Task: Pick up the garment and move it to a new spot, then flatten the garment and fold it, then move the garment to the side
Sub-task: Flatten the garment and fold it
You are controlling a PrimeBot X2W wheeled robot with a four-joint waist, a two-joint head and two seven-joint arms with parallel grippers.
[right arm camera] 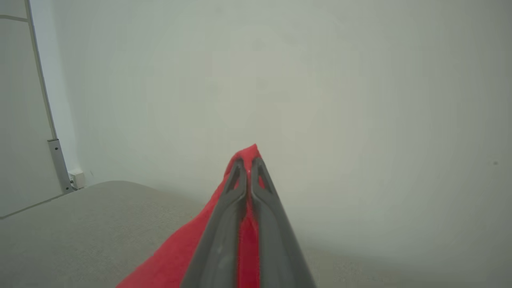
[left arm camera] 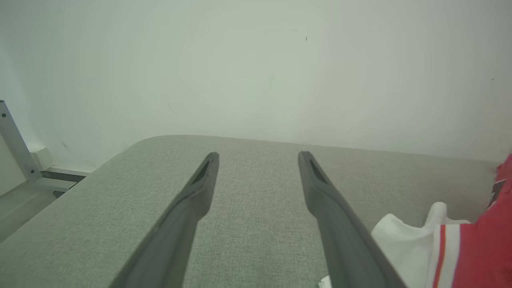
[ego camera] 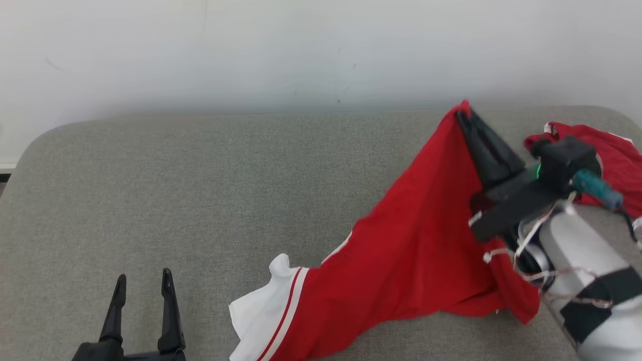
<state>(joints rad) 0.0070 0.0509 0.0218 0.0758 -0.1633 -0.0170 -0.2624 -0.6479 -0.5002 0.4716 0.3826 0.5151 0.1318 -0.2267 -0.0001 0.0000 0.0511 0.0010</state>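
On the padded surface [ego camera: 200, 190], upholstered in grey, finely woven fabric with rounded corners, the garment [ego camera: 401, 250] is drawn up into a slanted red tent of thin, smooth, jersey-like cloth. Its peak is lifted at the far right, and its lower end trails toward the near edge, where a white panel edged with a red stripe lies rumpled. The right gripper [ego camera: 464, 113] is clenched on that peak, its two long dark tapering fingers pressed together, with a tongue of red cloth squeezed between them and poking past the tips. The left gripper [ego camera: 143, 281] sits at the near left, its slim matte fingers spread wide and holding nothing, the white panel lying near it. Behind the right wrist a crumpled red heap [ego camera: 617, 155] with white trim rests on the surface; whether it belongs to the same garment cannot be told. A plain pale wall [ego camera: 301, 50] rises behind.
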